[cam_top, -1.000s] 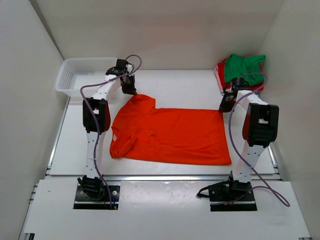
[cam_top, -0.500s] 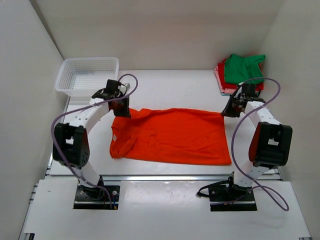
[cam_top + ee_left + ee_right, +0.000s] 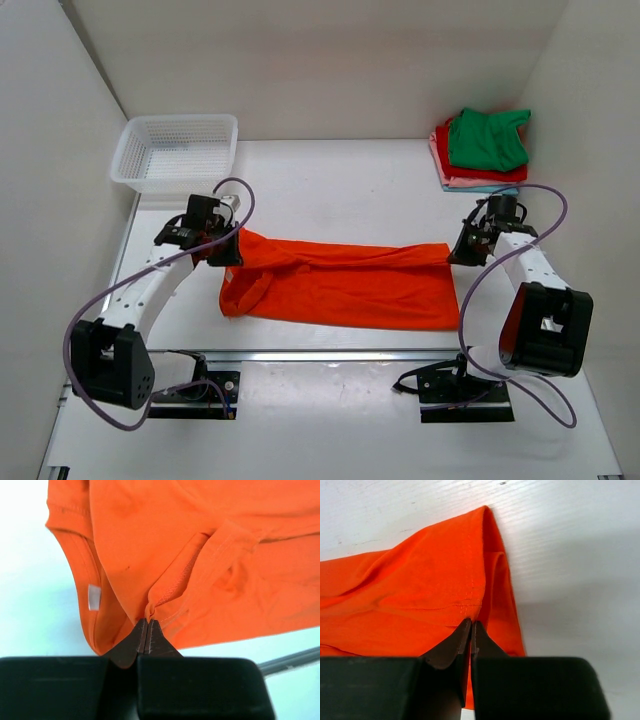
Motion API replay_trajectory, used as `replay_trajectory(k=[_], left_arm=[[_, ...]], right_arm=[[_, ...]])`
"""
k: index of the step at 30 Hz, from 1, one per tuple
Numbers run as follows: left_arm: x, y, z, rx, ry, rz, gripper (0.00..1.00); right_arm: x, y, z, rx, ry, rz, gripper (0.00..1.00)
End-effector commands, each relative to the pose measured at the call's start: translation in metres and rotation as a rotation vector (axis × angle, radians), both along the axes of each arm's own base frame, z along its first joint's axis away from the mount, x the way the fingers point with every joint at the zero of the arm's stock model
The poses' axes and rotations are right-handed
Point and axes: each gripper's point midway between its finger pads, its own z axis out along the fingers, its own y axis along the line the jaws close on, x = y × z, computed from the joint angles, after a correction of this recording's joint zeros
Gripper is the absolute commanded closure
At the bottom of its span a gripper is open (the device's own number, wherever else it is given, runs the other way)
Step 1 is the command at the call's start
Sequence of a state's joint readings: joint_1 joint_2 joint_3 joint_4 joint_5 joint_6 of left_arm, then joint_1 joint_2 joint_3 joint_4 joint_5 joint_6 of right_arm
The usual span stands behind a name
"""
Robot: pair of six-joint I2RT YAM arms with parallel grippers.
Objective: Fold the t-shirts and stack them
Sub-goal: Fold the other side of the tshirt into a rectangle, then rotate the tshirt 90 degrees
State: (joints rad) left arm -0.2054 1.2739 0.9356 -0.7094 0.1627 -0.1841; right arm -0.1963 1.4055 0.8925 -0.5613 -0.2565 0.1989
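Note:
The bright orange t-shirt (image 3: pixel 345 280) lies across the middle of the table, its far edge lifted and folded toward the near edge. My left gripper (image 3: pixel 228 250) is shut on the shirt's far left corner near the sleeve; the left wrist view shows the jaws (image 3: pixel 147 622) pinching orange cloth (image 3: pixel 200 555). My right gripper (image 3: pixel 458 252) is shut on the far right hem corner; the right wrist view shows its jaws (image 3: pixel 470 622) closed on the hem (image 3: pixel 445 595). A stack of folded shirts (image 3: pixel 482 148), green on top over red, pink and light blue, sits at the back right.
A white mesh basket (image 3: pixel 176 152) stands at the back left corner. White walls close in both sides and the back. A metal rail (image 3: pixel 330 354) runs along the table's near edge, in front of the arm bases.
Both grippers have moved toward the near edge, pulling the shirt's far edge with them. The shirt went from lying flat to being partly folded over itself.

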Motion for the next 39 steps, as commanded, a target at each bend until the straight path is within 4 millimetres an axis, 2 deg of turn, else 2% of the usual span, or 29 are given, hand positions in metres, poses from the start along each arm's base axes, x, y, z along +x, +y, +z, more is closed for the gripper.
replay_trajectory(k=[1,4,7,12,19,20,22,23,24,25,26,27,29,31,33,35,37,39], left_arm=[[-0.015,-0.002,0.013,-0.012,-0.029,-0.010,1.00],[-0.026,-0.001,0.026,-0.023,-0.063,-0.024,1.00],[-0.036,0.006,0.027,-0.012,-0.059,-0.012,1.00],[-0.049,0.008,0.017,0.002,-0.030,-0.018,1.00],[-0.056,0.005,0.013,-0.001,-0.013,-0.015,1.00],[-0.056,0.010,0.012,0.005,-0.008,0.005,0.84],[-0.049,0.015,0.022,0.020,-0.038,0.031,0.54],[-0.046,0.020,0.026,0.030,-0.054,0.050,0.61],[-0.042,0.018,0.033,0.029,-0.075,0.039,0.67],[-0.037,0.014,0.043,0.009,-0.099,0.040,0.68],[-0.037,0.007,0.046,-0.016,-0.101,0.020,0.71],[-0.035,0.000,0.049,-0.041,-0.094,0.012,0.69],[-0.035,-0.015,0.048,-0.080,-0.082,-0.018,0.68],[-0.035,-0.036,0.033,-0.125,-0.053,-0.033,0.71],[-0.035,-0.049,0.018,-0.144,-0.045,-0.031,0.78],[-0.032,-0.048,-0.007,-0.157,-0.019,0.039,0.80],[-0.027,-0.048,-0.024,-0.153,0.002,0.085,0.81],[-0.023,-0.045,-0.039,-0.119,0.003,0.122,0.81]], right_arm=[[-0.007,-0.012,0.000,-0.043,0.000,-0.013,1.00],[-0.012,-0.015,-0.001,-0.049,0.016,-0.020,1.00],[-0.018,-0.015,0.000,-0.059,0.021,-0.022,1.00],[-0.033,-0.013,0.000,-0.070,0.041,-0.030,1.00],[-0.064,-0.005,-0.008,-0.076,0.133,-0.074,1.00],[-0.070,-0.003,-0.005,-0.068,0.144,-0.076,0.99],[-0.075,0.003,0.006,-0.069,0.136,-0.070,0.60],[-0.076,0.004,0.013,-0.097,0.132,-0.062,0.62],[-0.074,0.008,0.025,-0.102,0.107,-0.050,0.64],[-0.068,0.007,0.037,-0.115,0.071,-0.051,0.64],[-0.067,0.011,0.042,-0.107,0.066,-0.038,0.63],[-0.061,0.012,0.051,-0.102,0.034,-0.021,0.63],[-0.048,0.019,0.057,-0.091,-0.005,0.028,0.63],[-0.036,0.030,0.049,-0.102,0.006,0.089,0.63],[-0.019,0.036,0.038,-0.101,-0.007,0.123,0.64],[-0.009,0.039,0.018,-0.090,0.030,0.132,0.64],[0.006,0.044,0.014,-0.095,-0.003,0.135,0.65],[0.010,0.046,0.006,-0.113,-0.009,0.125,0.67]])
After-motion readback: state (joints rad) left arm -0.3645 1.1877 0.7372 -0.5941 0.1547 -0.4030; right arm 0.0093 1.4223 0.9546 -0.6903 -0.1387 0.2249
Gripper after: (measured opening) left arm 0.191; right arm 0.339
